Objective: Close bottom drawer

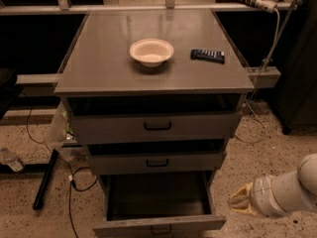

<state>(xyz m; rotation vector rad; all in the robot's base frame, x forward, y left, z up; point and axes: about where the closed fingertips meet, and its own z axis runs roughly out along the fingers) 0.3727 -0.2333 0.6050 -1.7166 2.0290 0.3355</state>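
The bottom drawer (158,198) stands pulled far out at the foot of the grey table (99,58), its dark inside open to view and its narrow front at the lower edge of the view, lying just left of the gripper (239,201) and at about the same height. The gripper sits low on the right, close beside the drawer's right wall but apart from it, with speckled floor (257,152) showing between them. Whether the gripper is released or clenched I cannot tell; it holds nothing that shows. The white arm (290,190) runs off to the right behind the gripper. Up and left of the gripper is the mid-width drawer (124,162), and above that the widest drawer (109,129), each with a dark gap over its front and a black handle. Well above and left of the gripper, on the table top, rests a pale bowl (151,51), and a dark wrapped snack bar lies nearly straight above the gripper, just right of the bowl.
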